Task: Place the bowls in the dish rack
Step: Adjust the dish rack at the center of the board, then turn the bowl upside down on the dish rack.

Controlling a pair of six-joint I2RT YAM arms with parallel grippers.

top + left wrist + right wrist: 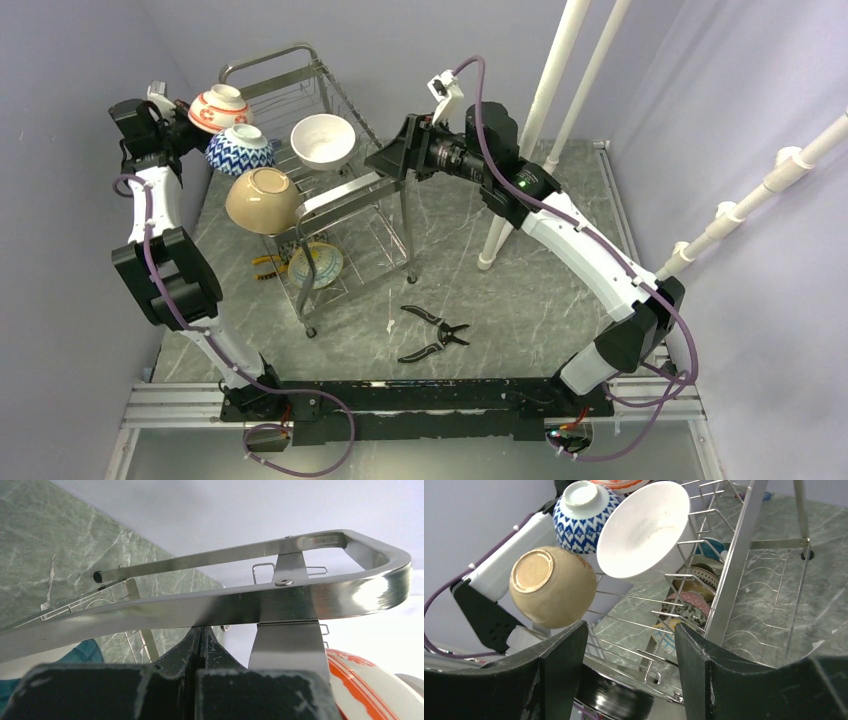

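Observation:
The dish rack [345, 190] stands left of centre. Its top tier carries a red-patterned bowl [218, 108], a blue-white zigzag bowl [240, 150], a white bowl [321, 140] and a tan bowl [264, 200], all tilted on the prongs. A teal bowl with a yellow centre [316, 265] sits on the lower tier. My right gripper [383, 160] is open just right of the white bowl [644, 530], its fingers [630, 630] holding nothing. My left gripper [178, 112] is shut and empty beside the red bowl [360, 685], under the rack's top rail [300, 597].
Black pliers [432, 333] lie on the table in front of the rack. A yellow-handled tool [265, 265] lies under the rack's left side. White pipes [545, 100] rise behind my right arm, and another [740, 205] slants at the far right. Patterned bowls [689, 607] stand on the lower tier.

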